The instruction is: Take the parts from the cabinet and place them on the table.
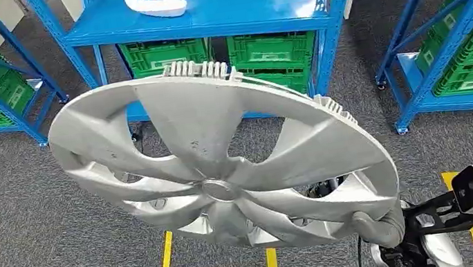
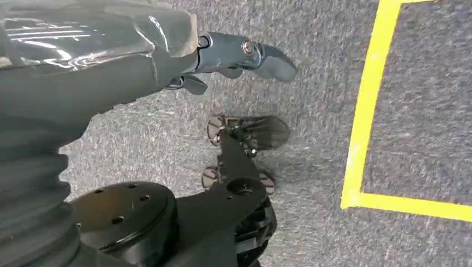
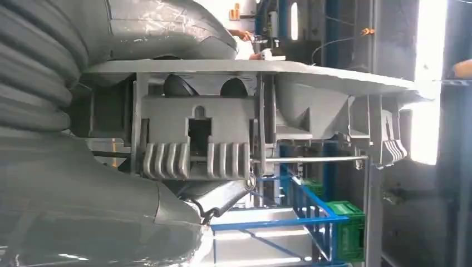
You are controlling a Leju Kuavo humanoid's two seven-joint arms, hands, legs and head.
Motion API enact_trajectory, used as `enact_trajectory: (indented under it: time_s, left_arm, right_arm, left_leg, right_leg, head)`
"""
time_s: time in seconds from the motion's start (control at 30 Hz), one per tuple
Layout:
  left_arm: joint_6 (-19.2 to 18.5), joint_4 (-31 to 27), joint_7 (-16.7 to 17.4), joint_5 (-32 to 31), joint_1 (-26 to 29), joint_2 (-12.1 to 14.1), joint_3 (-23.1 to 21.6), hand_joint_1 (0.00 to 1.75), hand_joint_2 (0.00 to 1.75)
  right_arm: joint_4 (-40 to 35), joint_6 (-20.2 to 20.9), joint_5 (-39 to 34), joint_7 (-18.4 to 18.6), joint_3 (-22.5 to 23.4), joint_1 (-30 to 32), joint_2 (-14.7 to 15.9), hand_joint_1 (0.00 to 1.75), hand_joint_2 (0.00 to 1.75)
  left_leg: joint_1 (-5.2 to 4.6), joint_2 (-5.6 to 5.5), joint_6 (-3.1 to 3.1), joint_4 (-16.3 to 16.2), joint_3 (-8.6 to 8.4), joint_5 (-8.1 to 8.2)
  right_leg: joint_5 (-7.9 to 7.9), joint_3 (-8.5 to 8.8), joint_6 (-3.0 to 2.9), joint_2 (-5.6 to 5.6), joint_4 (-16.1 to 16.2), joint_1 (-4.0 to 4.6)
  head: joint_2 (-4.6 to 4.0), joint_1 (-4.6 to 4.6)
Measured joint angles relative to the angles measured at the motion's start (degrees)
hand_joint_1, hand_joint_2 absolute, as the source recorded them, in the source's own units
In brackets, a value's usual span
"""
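— What is the right hand [image 1: 380,223] doing?

— I see it gripping the silver wheel cover [image 1: 217,164] by its rim, thumb on the face side, the cover raised and tilted up ahead of it. From the right wrist camera the rim's clip tabs [image 3: 195,158] sit right against the hand, and the darker fingers [image 3: 179,86] are plainly visible around the rim.

— And the left hand [image 2: 183,67]?

— It hangs over the grey carpet [image 2: 317,167] with nothing in it; I see the thumb [image 2: 250,55] sticking out, and parts of the other fingers show beside it.

— Anything beyond the cover?

— A blue shelf [image 1: 236,1] with a white part [image 1: 156,3] on it, well beyond the right hand; green crates [image 1: 271,48] below are partly blocked by the cover
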State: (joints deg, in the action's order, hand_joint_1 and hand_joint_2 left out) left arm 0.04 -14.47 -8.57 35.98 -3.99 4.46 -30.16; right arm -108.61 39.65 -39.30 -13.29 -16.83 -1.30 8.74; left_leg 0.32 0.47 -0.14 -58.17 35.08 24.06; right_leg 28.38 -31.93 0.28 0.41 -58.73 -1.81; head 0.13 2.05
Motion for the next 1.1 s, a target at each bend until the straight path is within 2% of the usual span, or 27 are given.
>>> enact_trajectory:
  time_s: [0.03, 0.07, 0.1, 0.17, 0.2, 0.23, 0.27, 0.33, 0.37, 0.4, 0.47, 0.5, 0.53, 0.57, 0.6, 0.67, 0.7, 0.73, 0.77, 0.83, 0.87, 0.9, 0.93, 1.0, 1.03, 1.07, 1.1]
  left_arm:
    - [0.0, 0.0, 0.0, 0.0, 0.03, 0.0, 0.0, 0.0, 1.75]
    - [0.0, 0.02, 0.0, 0.0, 0.04, 0.0, 0.0, 0.0, 1.75]
    - [0.0, 0.02, 0.0, 0.0, 0.02, 0.0, 0.0, 0.0, 1.75]
    - [0.0, 0.02, 0.0, 0.0, 0.09, 0.0, 0.0, 0.0, 1.75]
    - [0.0, 0.02, 0.0, 0.02, 0.13, 0.0, 0.0, 0.0, 1.75]
    - [0.0, 0.02, 0.0, 0.0, 0.15, 0.0, 0.0, 0.0, 1.75]
    - [0.02, 0.02, -0.04, 0.02, 0.15, 0.0, 0.0, 0.0, 1.75]
    - [0.11, 0.02, -0.24, 0.02, 0.13, 0.06, 0.0, 0.0, 1.75]
    - [0.24, 0.02, -0.35, 0.02, 0.07, 0.26, 0.0, 0.0, 1.75]
    - [0.22, 0.02, -0.42, 0.02, 0.11, 0.24, 0.0, 0.0, 1.75]
    - [0.22, 0.02, -0.48, 0.0, 0.12, 0.31, 0.0, 0.0, 1.75]
    - [0.24, 0.02, -0.48, 0.0, 0.14, 0.39, 0.0, 0.0, 1.75]
    - [0.22, 0.02, -0.48, -0.02, 0.1, 0.42, 0.0, 0.0, 1.75]
    - [0.22, 0.02, -0.5, -0.04, 0.06, 0.33, -0.02, 0.0, 1.75]
    - [0.22, 0.02, -0.52, -0.04, 0.0, 0.26, -0.02, 0.0, 1.75]
    - [0.24, 0.02, -0.52, -0.07, 0.03, 0.2, -0.02, 0.0, 1.75]
    - [0.24, 0.02, -0.52, -0.09, 0.03, 0.2, -0.04, 0.0, 1.75]
    - [0.26, 0.02, -0.52, -0.09, 0.03, 0.2, -0.04, 0.0, 1.75]
    - [0.26, 0.02, -0.52, -0.09, 0.03, 0.2, -0.04, 0.0, 1.75]
    - [0.31, 0.02, -0.52, -0.09, -0.04, 0.15, -0.04, 0.0, 1.75]
    - [0.31, 0.02, -0.52, -0.09, -0.07, 0.02, -0.04, 0.0, 1.75]
    - [0.33, 0.02, -0.52, -0.11, -0.14, -0.09, -0.04, 0.0, 1.75]
    - [0.35, 0.02, -0.55, -0.13, -0.09, 0.0, -0.04, 0.0, 1.75]
    - [0.39, 0.04, -0.55, -0.15, 0.06, 0.02, -0.04, 0.0, 1.75]
    - [0.39, 0.04, -0.55, -0.15, 0.08, 0.11, -0.04, 0.0, 1.75]
    - [0.39, 0.04, -0.55, -0.15, 0.17, 0.18, -0.09, 0.0, 1.75]
    - [0.44, 0.04, -0.65, -0.28, 0.11, 0.18, -0.09, 0.0, 1.75]
  right_arm:
    - [0.0, 0.0, 0.0, 0.0, 0.0, -0.05, 0.0, 1.71, 1.75]
    - [0.0, 0.0, 0.0, -0.02, 0.0, -0.04, -0.04, 1.71, 1.75]
    - [0.0, 0.0, 0.0, 0.0, -0.02, -0.05, -0.07, 1.71, 1.75]
    - [0.0, 0.0, 0.0, -0.02, 0.0, -0.03, -0.09, 1.71, 1.75]
    - [0.0, 0.0, 0.0, -0.02, -0.02, 0.04, -0.09, 1.71, 1.75]
    - [0.0, 0.04, 0.0, -0.02, -0.02, 0.13, -0.09, 1.71, 1.75]
    - [0.0, 0.11, 0.0, -0.02, -0.02, 0.14, -0.09, 1.71, 1.75]
    - [-0.02, 0.31, 0.0, -0.11, -0.02, 0.1, -0.09, 1.71, 1.75]
    - [-0.04, 0.48, 0.02, -0.24, 0.0, 0.11, -0.15, 1.71, 1.75]
    - [-0.04, 0.59, 0.11, -0.35, 0.02, -0.03, -0.2, 1.71, 1.75]
    - [-0.07, 0.66, 0.66, -0.68, 0.0, 0.1, -0.39, 1.71, 1.75]
    - [-0.17, 0.68, 0.94, -0.81, 0.04, 0.09, -0.42, 1.71, 1.75]
    - [-0.37, 0.77, 1.29, -0.96, 0.13, 0.12, -0.39, 1.71, 1.75]
    - [-0.37, 0.81, 1.75, -1.14, 0.2, 0.12, -0.35, 1.71, 1.75]
    - [-0.39, 0.92, 2.14, -1.42, 0.22, -0.03, -0.35, 1.71, 1.75]
    - [-0.42, 1.03, 3.02, -2.12, 0.42, 0.08, -0.35, 1.71, 1.75]
    - [-0.42, 1.01, 3.48, -2.3, 0.59, 0.24, -0.35, 1.71, 1.75]
    - [-0.42, 1.01, 3.83, -2.47, 0.72, 0.31, -0.35, 1.71, 1.75]
    - [-0.42, 1.01, 4.11, -2.64, 0.85, 0.32, -0.35, 1.71, 1.75]
    - [-0.5, 1.01, 4.61, -3.06, 1.03, 0.28, -0.39, 1.71, 1.75]
    - [-0.57, 1.01, 4.83, -3.15, 1.07, 0.25, -0.39, 1.71, 1.75]
    - [-0.59, 1.01, 5.07, -3.26, 1.07, 0.27, -0.42, 1.71, 1.75]
    - [-0.79, 1.01, 5.33, -3.41, 1.07, 0.26, -0.44, 1.71, 1.75]
    - [-0.81, 1.01, 5.84, -3.67, 1.07, 0.26, -0.42, 1.71, 1.75]
    - [-0.87, 1.01, 5.97, -3.78, 1.07, 0.24, -0.5, 1.71, 1.75]
    - [-0.96, 1.01, 6.12, -3.89, 1.09, 0.16, -0.66, 1.71, 1.75]
    - [-1.03, 0.96, 6.27, -4.04, 1.07, 0.19, -0.87, 1.71, 1.75]
  left_leg:
    - [0.22, -0.04, -0.34, -0.5, 0.28, 0.57]
    - [0.25, -0.16, -0.74, -2.49, 0.93, 2.56]
    - [0.34, -0.17, -1.07, -6.22, 2.35, 5.03]
    - [0.4, -0.18, -1.41, -16.0, 6.34, 9.45]
    - [0.4, -0.18, -1.41, -18.5, 7.29, 10.02]
    - [0.4, -0.19, -1.26, -17.79, 6.66, 9.22]
    - [0.39, -0.22, -0.98, -14.53, 4.76, 7.44]
    - [0.25, -0.45, -0.02, -3.8, -1.36, 2.95]
    - [0.03, -0.81, 0.67, -0.28, -3.37, 3.53]
    - [-0.27, -0.69, 0.85, -0.1, -3.09, 3.24]
    - [-0.62, -0.65, 1.04, -0.12, -2.8, 3.13]
    - [-0.67, -0.63, 1.43, 0.18, -2.74, 2.86]
    - [-0.18, -0.45, 1.95, 1.63, -3.26, 1.91]
    - [-0.12, -0.27, 2.03, 2.5, -3.54, 1.39]
    - [-0.16, -0.23, 2.53, 2.71, -3.39, 1.03]
    - [-0.37, -0.24, 2.6, 2.65, -2.94, 0.93]
    - [-0.54, -0.36, 2.68, 2.6, -2.76, 0.84]
    - [-0.67, -0.64, 2.67, 2.49, -2.64, 0.8]
    - [-0.77, -0.94, 2.66, 2.31, -2.58, 0.8]
    - [-0.9, -1.77, 2.56, 1.75, -2.49, 0.88]
    - [-0.88, -2.17, 2.44, 1.42, -2.25, 0.95]
    - [-1.35, -2.55, 2.18, 1.05, -1.76, 1.06]
    - [-1.24, -2.63, 1.93, 0.94, -1.43, 0.9]
    - [-0.96, -3.03, 1.4, 1.09, -1.24, 0.58]
    - [-1.08, -3.38, 1.17, 0.93, -1.12, 0.61]
    - [-0.91, -3.0, 0.87, 0.25, -0.53, 1.25]
    - [-0.77, -2.05, 0.26, -2.34, 0.46, 3.21]
  right_leg:
    - [-0.28, -0.06, -0.37, -0.01, 0.11, -0.22]
    - [-0.49, -0.18, -0.71, -0.05, 0.11, -0.22]
    - [-0.57, -0.35, -0.84, -0.04, 0.1, -0.22]
    - [-0.77, -0.8, -1.05, -0.04, 0.07, -0.08]
    - [-0.98, -0.99, -1.06, -0.04, 0.06, 0.01]
    - [-1.04, -1.05, -1.0, -0.03, 0.06, 0.06]
    - [-1.08, -1.04, -0.93, -0.01, 0.06, 0.15]
    - [-1.16, -0.85, -0.83, 0.11, 0.09, 0.36]
    - [-1.3, -0.91, -0.57, 0.11, 0.17, 0.25]
    - [-1.55, -1.17, -0.18, 0.1, 0.2, 0.49]
    - [-1.87, -1.42, 0.36, 0.07, 0.4, 0.21]
    - [-2.19, -1.32, 0.83, 0.08, 0.9, 0.23]
    - [-2.22, -1.31, 1.15, 0.06, 1.12, 0.42]
    - [-1.19, -2.23, 0.9, -0.06, -0.36, 0.44]
    - [0.7, -3.76, 0.42, -0.04, -3.55, 0.44]
    - [4.52, -7.98, 0.03, -0.05, -12.97, 0.42]
    - [5.5, -9.43, 0.19, -0.05, -16.34, 0.43]
    - [5.25, -9.49, 0.53, -0.05, -16.6, 0.43]
    - [4.08, -8.05, 0.93, -0.05, -14.15, 0.43]
    - [0.16, -2.26, 1.51, 0.35, -3.65, 0.46]
    - [-0.73, 0.07, 1.09, 1.67, 1.1, 0.44]
    - [-0.75, 0.4, 0.47, 1.42, 1.35, 0.71]
    - [-0.97, 0.11, 0.17, 0.88, 1.33, 0.74]
    - [-1.1, -0.03, -0.15, 0.57, 1.31, 1.15]
    - [-1.41, 0.02, -0.61, 0.22, 1.67, 0.5]
    - [-1.55, 0.13, -0.75, -0.15, 1.77, 0.33]
    - [-1.54, 0.13, -1.09, -0.53, 1.77, 0.19]
  head:
    - [0.0, 0.0]
    - [0.0, 0.15]
    - [0.0, 0.11]
    - [0.0, 0.11]
    - [0.0, 0.15]
    - [0.0, 0.11]
    - [0.0, 0.13]
    - [0.0, 0.11]
    - [0.0, 0.02]
    - [0.0, 0.02]
    - [0.0, 0.15]
    - [0.0, 0.18]
    - [0.0, 0.13]
    - [0.0, -0.02]
    - [0.0, -0.04]
    - [0.0, -0.04]
    - [0.0, -0.04]
    - [0.0, -0.04]
    - [0.0, -0.04]
    - [0.0, -0.07]
    - [0.0, -0.07]
    - [0.0, 0.04]
    - [0.0, 0.0]
    - [0.0, 0.02]
    - [0.0, 0.02]
    - [0.0, 0.0]
    - [0.0, 0.46]
